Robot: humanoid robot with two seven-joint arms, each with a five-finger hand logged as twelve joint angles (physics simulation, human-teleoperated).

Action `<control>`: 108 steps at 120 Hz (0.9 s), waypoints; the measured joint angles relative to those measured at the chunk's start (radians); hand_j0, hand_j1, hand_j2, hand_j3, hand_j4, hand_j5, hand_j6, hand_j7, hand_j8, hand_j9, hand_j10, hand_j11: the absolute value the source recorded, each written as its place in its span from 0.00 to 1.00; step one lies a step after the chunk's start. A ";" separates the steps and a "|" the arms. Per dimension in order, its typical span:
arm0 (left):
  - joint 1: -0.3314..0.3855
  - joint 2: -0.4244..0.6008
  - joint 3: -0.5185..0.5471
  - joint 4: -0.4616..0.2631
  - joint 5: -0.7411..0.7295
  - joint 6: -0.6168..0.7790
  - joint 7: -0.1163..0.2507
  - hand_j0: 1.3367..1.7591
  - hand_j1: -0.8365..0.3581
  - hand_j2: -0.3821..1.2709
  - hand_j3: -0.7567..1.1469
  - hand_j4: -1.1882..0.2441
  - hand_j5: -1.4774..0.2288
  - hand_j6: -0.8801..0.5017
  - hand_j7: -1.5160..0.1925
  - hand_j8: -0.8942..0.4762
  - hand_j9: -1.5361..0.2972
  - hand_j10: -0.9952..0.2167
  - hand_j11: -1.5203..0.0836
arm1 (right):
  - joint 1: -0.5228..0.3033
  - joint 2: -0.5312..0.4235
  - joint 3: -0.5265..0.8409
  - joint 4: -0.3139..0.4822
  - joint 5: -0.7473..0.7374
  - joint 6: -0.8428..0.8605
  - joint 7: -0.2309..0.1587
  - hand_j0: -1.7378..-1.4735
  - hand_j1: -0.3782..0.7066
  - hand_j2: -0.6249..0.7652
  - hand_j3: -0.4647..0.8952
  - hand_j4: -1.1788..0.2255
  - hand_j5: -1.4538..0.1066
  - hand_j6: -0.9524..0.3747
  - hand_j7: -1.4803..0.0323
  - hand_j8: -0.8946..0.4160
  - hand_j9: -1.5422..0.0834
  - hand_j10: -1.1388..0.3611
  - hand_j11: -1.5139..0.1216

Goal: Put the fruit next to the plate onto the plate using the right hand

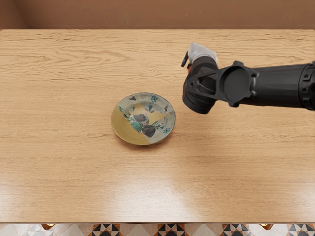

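Status: black right hand (pixel 199 82) is hovering right of round flower-painted ceramic plate (pixel 143 118) on wooden table (pixel 69 73) — open or closed, can't tell.

Worktop (pixel 74 162): light wood, grain running side to side, fills most of view | Wall (pixel 147 12): plain brown, behind far edge | Floor (pixel 167 229): patterned tiles, below near edge | Light: soft sheen on near surface

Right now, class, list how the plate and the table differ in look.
The plate is round; the table has straight edges. The plate is painted yellow and pale blue with dark motifs; the table shows plain wood grain. The plate is much smaller than the table. Both lie level.
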 joint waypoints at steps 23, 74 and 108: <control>0.001 0.000 0.000 0.000 0.000 0.000 0.000 0.76 0.99 0.23 0.40 0.83 0.87 0.64 0.89 0.65 0.84 0.82 0.95 | -0.064 0.001 0.081 0.011 -0.102 0.000 0.000 0.32 0.56 0.54 0.34 0.34 0.31 0.27 0.36 0.39 0.36 0.45 0.34; 0.000 0.000 0.001 0.000 0.000 0.000 0.000 0.76 0.99 0.23 0.40 0.83 0.87 0.64 0.89 0.65 0.84 0.82 0.95 | -0.083 0.001 0.274 0.137 -0.168 0.002 0.000 0.32 0.58 0.57 0.34 0.30 0.23 0.30 0.30 0.43 0.29 0.48 0.27; 0.000 -0.001 0.000 0.000 0.000 0.000 0.000 0.76 0.99 0.23 0.40 0.83 0.87 0.64 0.89 0.65 0.84 0.82 0.95 | -0.132 0.001 0.339 0.234 -0.170 0.003 0.002 0.31 0.58 0.64 0.34 0.30 0.21 0.28 0.29 0.43 0.26 0.47 0.25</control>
